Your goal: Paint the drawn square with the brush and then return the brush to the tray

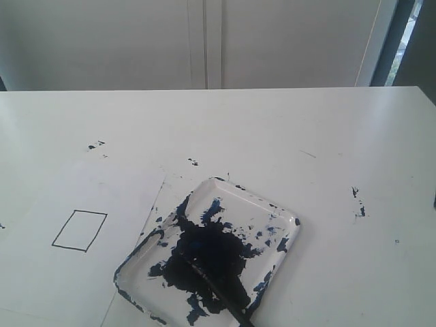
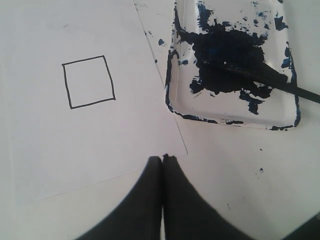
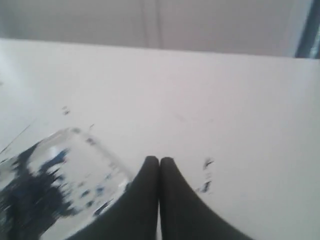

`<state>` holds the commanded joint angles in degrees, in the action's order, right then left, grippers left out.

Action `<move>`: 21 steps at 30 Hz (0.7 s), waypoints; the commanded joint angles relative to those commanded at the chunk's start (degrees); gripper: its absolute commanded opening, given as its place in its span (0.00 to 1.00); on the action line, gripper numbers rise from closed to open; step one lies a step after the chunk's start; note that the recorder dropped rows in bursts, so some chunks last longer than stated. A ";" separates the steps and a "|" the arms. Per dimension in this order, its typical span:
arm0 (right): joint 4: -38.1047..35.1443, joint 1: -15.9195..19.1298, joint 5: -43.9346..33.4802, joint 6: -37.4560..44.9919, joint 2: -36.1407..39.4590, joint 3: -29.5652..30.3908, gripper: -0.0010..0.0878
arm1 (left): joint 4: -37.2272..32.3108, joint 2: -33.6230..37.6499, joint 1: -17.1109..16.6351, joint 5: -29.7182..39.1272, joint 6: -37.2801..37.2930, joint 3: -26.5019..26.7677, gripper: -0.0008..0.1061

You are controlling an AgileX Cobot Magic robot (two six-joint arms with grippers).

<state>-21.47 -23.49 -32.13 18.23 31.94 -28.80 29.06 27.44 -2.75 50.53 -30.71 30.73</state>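
Plainly, left jaws pressed together, empty, right jaws pressed together, empty, brush (image 1: 228,303) lying in tray (image 1: 238,197).

White table (image 1: 306,122) carrying a sheet of white paper (image 1: 68,272) at its left part, one long edge running slantwise. Dark blue paint specks lie on the bare surface: a pair far left (image 1: 95,145), one cluster near the middle (image 1: 193,162), another well apart at right (image 1: 358,204). Behind the table, pale wall panels (image 1: 204,41); a dark upright frame (image 1: 402,41) at far right.
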 joint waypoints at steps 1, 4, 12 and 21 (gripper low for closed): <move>-2.40 -0.65 -2.74 3.11 0.00 0.00 0.01 | 0.00 0.00 0.00 0.00 0.00 0.00 0.01; -4.37 -2.61 -9.17 6.48 0.00 0.00 0.01 | 0.00 0.00 0.00 0.00 0.00 0.00 0.01; -3.37 -6.05 -16.06 7.29 -0.10 0.26 0.01 | 0.00 0.00 0.00 0.00 0.00 0.00 0.01; -3.45 -11.55 -10.25 7.16 0.34 4.16 0.01 | 0.00 0.00 0.00 0.00 0.00 0.00 0.01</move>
<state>-24.91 -35.04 -42.38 25.39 32.28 -24.65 29.06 27.44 -2.75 50.53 -30.71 30.73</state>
